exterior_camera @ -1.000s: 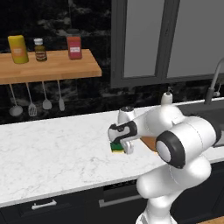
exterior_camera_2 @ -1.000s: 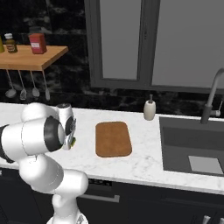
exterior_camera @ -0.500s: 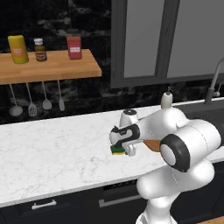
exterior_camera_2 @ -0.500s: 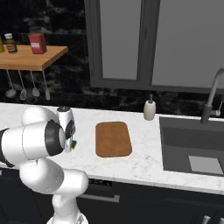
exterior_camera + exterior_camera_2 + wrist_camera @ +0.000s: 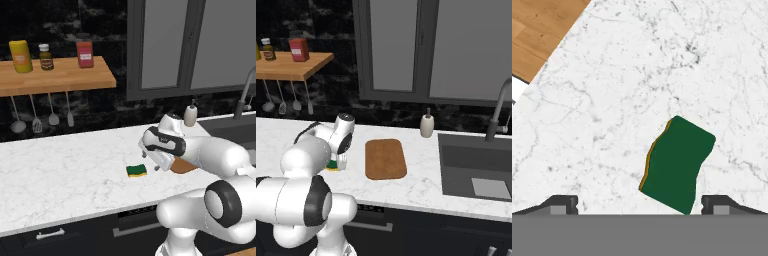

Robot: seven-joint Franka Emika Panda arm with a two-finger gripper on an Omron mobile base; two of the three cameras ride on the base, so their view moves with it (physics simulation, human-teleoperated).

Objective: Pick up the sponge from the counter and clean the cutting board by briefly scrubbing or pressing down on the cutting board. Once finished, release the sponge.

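1. Hanging on the wall at far left, a light-wood shelf (image 5: 60, 77) carries a yellow canister (image 5: 20, 56), a small dark jar (image 5: 46, 56) and a red box (image 5: 85, 54); a row of utensils (image 5: 42, 114) dangles beneath it.
2. The white marble surface (image 5: 65, 175) runs below, with a dark drawer front under its pale edge.
3. The sponge (image 5: 136, 170) lies flat on the surface, green scrub layer up, left of the cutting board and apart from it.
4. The pincer (image 5: 151, 162) hovers just right of and above the sponge, spread wide and pinching nothing; in the hand view its two dark fingertips (image 5: 562, 204) stand well apart, with the sponge (image 5: 677, 163) lying free on the marble between them.
5. The cutting board (image 5: 385, 158) rests flat on the surface right of the arm; in the left base view the arm covers most of it.
6. A soap dispenser (image 5: 427, 124) stands near the wall, behind the board's right end.
7. The sink (image 5: 476, 170) and its faucet (image 5: 497, 112) are farthest right.
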